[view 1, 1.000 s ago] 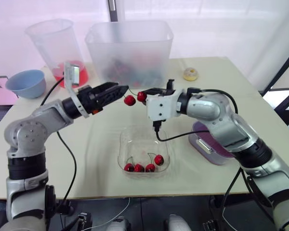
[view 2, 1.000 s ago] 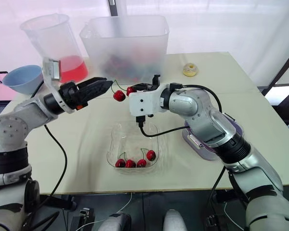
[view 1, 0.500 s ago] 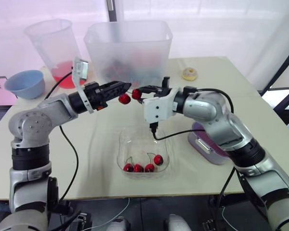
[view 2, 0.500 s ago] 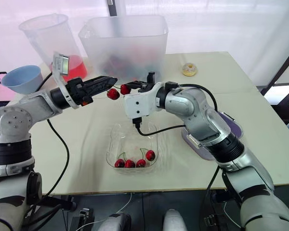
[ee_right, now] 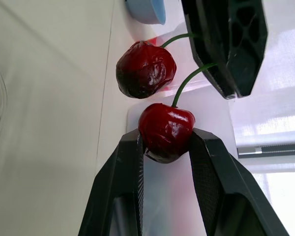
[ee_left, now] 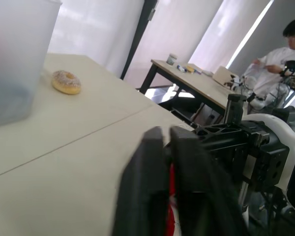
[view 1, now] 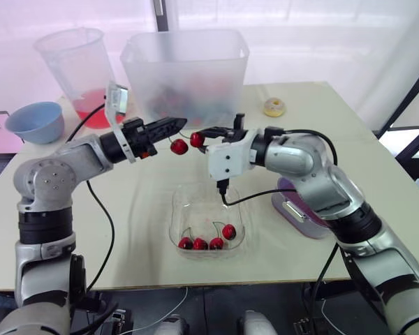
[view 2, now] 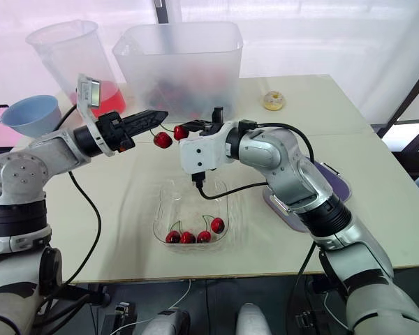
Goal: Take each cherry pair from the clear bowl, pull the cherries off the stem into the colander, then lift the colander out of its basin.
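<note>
Red cherry (ee_right: 166, 127) gripped in right hand (ee_right: 167, 140), left hand (view 1: 181, 123) pinching the stem (ee_right: 187, 77), second cherry (ee_right: 146, 69) dangling, above clear bowl (view 1: 188, 209).

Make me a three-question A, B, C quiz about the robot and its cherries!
1. How many cherries lie in the clear bowl? A two. B four. C seven.
2. Where is the doughnut? A in the clear bowl. B on the table, right of the big bin. C on the floor.
3. What is the right gripper doing? A hanging open. B pinching a cherry. C holding a cup.
Answers: 1 B, four red ones show. 2 B, it lies beside the bin. 3 B, while the left gripper grips the stem.
</note>
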### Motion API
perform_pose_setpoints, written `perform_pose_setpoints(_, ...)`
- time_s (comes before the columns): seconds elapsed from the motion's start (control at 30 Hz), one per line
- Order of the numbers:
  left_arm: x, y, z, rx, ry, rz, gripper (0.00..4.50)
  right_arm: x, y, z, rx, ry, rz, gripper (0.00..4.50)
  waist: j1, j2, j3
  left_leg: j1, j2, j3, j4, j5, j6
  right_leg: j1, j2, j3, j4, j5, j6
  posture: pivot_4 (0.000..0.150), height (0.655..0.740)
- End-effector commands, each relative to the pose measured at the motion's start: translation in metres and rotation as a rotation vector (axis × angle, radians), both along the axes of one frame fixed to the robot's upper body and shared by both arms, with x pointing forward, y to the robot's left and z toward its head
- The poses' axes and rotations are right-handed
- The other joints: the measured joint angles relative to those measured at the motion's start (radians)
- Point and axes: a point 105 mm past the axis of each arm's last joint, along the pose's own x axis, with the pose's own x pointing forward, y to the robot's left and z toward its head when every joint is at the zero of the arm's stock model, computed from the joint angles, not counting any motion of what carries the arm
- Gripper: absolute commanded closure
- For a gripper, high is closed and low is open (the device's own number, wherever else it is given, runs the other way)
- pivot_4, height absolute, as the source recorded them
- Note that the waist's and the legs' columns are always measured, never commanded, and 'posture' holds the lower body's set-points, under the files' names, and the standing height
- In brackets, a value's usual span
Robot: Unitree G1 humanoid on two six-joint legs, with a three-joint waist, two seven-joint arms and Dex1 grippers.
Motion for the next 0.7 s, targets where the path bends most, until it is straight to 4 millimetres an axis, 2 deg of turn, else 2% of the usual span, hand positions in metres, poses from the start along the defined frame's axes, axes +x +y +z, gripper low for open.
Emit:
perform_pose_setpoints(0.03,-0.007,-0.002,0.012,0.010,-0.057,-0.013,4.40,-0.006,0.001,0.015,0.028,-0.049,0.016,3.18,0.000,0.000,0.000,0.000,0.000,0.000,0.000,0.000,0.000,0.000,0.000,0.000,0.000,0.000,0.000,0.150,0.7400)
perform_pose_setpoints(0.2,-0.005,-0.001,0.012,0.011,-0.055,-0.006,4.40,-0.006,0.000,0.015,0.040,-0.027,0.014,3.18,0.000,0.000,0.000,0.000,0.000,0.000,0.000,0.000,0.000,0.000,0.000,0.000,0.000,0.000,0.000,0.150,0.7400)
perform_pose_setpoints(0.27,-0.004,-0.001,0.013,0.008,-0.056,-0.004,4.40,-0.007,-0.002,0.020,0.123,0.043,0.017,3.18,0.000,0.000,0.000,0.000,0.000,0.000,0.000,0.000,0.000,0.000,0.000,0.000,0.000,0.000,0.000,0.150,0.7400)
perform_pose_setpoints(0.37,-0.001,-0.001,0.015,0.027,-0.078,0.010,4.50,-0.011,-0.006,0.030,0.194,0.098,0.030,2.23,0.000,0.000,0.000,0.000,0.000,0.000,0.000,0.000,0.000,0.000,0.000,0.000,0.001,0.000,0.000,0.150,0.7400)
perform_pose_setpoints(0.5,0.004,-0.002,0.026,0.043,-0.137,0.012,4.50,-0.017,-0.021,0.033,0.296,0.310,0.023,0.31,0.003,0.000,0.000,0.000,0.000,0.000,0.001,0.000,0.000,0.001,0.000,0.000,0.001,0.000,0.000,0.150,0.7400)
perform_pose_setpoints(0.53,0.004,-0.003,0.028,0.052,-0.156,0.000,4.50,-0.021,-0.028,0.034,0.326,0.377,0.028,0.04,0.003,0.000,0.000,0.000,0.000,0.000,0.001,0.000,0.000,0.001,0.000,0.000,0.000,0.000,0.000,0.150,0.7400)
perform_pose_setpoints(0.7,-0.001,-0.005,0.031,0.092,-0.221,-0.081,4.50,-0.032,-0.058,0.048,0.512,0.575,0.031,0.04,0.003,0.000,0.000,0.000,0.000,0.000,0.001,0.000,0.000,0.001,0.000,0.000,0.001,0.000,0.000,0.150,0.7400)
